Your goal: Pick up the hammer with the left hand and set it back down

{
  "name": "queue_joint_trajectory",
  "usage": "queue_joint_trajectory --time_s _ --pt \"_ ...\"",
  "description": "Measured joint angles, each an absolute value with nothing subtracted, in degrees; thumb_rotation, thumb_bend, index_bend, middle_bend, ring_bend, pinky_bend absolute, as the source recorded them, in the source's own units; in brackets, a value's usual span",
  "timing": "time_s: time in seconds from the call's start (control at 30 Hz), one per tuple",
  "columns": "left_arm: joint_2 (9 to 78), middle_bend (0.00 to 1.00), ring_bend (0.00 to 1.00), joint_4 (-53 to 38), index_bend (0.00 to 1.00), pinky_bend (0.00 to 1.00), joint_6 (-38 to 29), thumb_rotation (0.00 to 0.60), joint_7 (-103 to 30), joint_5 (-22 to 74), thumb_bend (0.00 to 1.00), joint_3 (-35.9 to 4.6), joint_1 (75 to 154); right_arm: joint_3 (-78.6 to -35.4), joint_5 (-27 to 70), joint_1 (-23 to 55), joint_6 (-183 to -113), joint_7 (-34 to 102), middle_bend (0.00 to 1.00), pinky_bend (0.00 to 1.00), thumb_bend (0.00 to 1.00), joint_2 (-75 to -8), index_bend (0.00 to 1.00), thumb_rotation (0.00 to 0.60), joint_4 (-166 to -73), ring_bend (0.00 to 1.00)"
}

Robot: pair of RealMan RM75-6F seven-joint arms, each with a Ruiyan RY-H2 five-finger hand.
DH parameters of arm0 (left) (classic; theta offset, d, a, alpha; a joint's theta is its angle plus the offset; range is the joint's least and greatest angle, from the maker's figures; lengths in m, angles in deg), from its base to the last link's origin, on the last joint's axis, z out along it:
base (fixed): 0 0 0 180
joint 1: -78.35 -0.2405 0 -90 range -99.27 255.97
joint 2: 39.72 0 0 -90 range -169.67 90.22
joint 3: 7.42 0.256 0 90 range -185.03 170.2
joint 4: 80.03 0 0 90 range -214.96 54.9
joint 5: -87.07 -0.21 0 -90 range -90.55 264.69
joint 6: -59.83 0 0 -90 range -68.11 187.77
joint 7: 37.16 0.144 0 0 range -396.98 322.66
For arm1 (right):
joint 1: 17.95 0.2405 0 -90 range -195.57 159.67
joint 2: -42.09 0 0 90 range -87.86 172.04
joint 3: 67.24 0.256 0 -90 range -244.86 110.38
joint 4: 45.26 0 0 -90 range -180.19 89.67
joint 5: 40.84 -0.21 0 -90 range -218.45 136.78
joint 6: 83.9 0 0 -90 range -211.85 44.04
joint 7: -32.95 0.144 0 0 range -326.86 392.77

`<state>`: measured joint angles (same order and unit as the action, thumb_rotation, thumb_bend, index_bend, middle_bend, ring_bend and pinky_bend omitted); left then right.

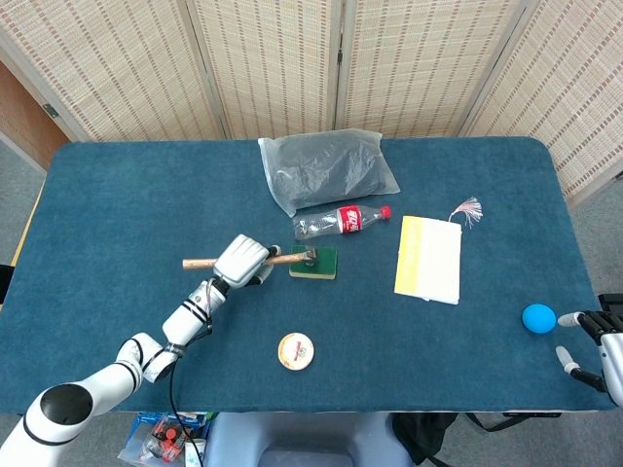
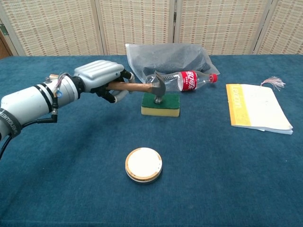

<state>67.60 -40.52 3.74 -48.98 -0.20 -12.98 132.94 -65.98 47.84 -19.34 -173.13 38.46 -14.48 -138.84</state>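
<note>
The hammer (image 2: 142,87) is held level left of centre, its wooden handle clamped in the left hand (image 2: 102,75), its head resting on the green-and-yellow sponge (image 2: 161,104). A cola bottle (image 2: 187,80) lies just behind. The right hand (image 1: 596,341) is seen at the lower right edge, fingers apart, beside a blue ball (image 1: 537,317) on the worktop (image 1: 117,195).

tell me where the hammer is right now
The hammer is near the table's middle, gripped by the left hand, with its head over the green sponge, just in front of the plastic bottle.
</note>
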Motion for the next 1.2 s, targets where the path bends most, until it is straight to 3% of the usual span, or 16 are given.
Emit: queue_joint_trajectory --time_s 0.4,0.73,0.83,0.87,0.9,1.0,1.07,1.2 --pt "60.24 0.85 0.83 -30.50 0.68 0.99 2.04 0.600 -51.91 2.92 0.57 -15.35 130.61 -65.97 48.36 -19.22 -173.12 39.05 0.40 0.30 0.29 -14.79 0.40 0.600 -138.29 0.32" --pt "54.51 0.78 0.73 -26.13 0.62 0.93 4.46 0.600 -49.42 4.34 0.56 -12.27 126.06 -66.06 49.05 -18.73 -172.66 39.11 0.40 0.30 0.29 -15.08 0.40 0.600 -138.15 0.32" --pt "54.63 0.65 0.60 -26.25 0.47 0.78 5.18 0.600 -49.58 4.08 0.44 -11.67 125.99 -66.02 49.05 -18.72 -172.72 39.01 0.40 0.30 0.29 -15.04 0.40 0.600 -138.22 0.32" --pt "54.66 0.57 0.51 -26.26 0.39 0.69 5.91 0.600 -49.44 4.06 0.37 -11.43 126.01 -66.01 49.04 -18.73 -172.78 38.94 0.40 0.30 0.29 -14.99 0.40 0.600 -138.28 0.32" --pt "54.65 0.47 0.42 -26.22 0.30 0.60 6.57 0.600 -49.20 4.10 0.32 -11.28 126.03 -66.01 49.05 -18.76 -172.84 38.93 0.40 0.30 0.29 -14.96 0.40 0.600 -138.31 0.32" --pt "54.19 0.08 0.06 -25.12 0.01 0.19 9.41 0.600 -47.28 5.18 0.21 -11.21 126.22 -66.08 49.06 -18.90 -173.00 38.91 0.40 0.30 0.29 -14.93 0.40 0.600 -138.37 0.32" --pt "53.47 0.00 0.00 -23.27 0.00 0.08 10.86 0.600 -45.32 6.71 0.19 -11.62 126.27 -66.09 49.02 -18.97 -173.11 38.93 0.40 0.30 0.29 -14.93 0.40 0.600 -138.38 0.32" --pt "51.89 0.00 0.00 -19.09 0.00 0.02 10.35 0.600 -43.08 9.16 0.18 -13.29 125.67 -66.06 49.00 -19.03 -173.22 39.06 0.40 0.30 0.29 -14.95 0.40 0.600 -138.28 0.32"
